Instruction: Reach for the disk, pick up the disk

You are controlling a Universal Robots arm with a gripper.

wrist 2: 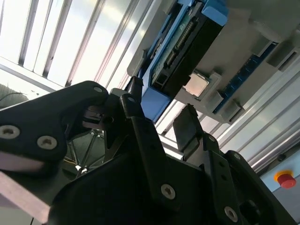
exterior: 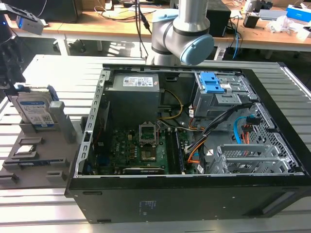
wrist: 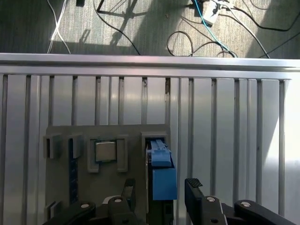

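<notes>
Exterior view shows disk (exterior: 32, 109) upright; first wrist view, spread jaws flanking it.

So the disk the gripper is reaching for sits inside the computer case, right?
Not quite. In the exterior view the disk stands on edge in a grey holder outside the case, at that view's left. The gripper is indeed at it, open.
</notes>
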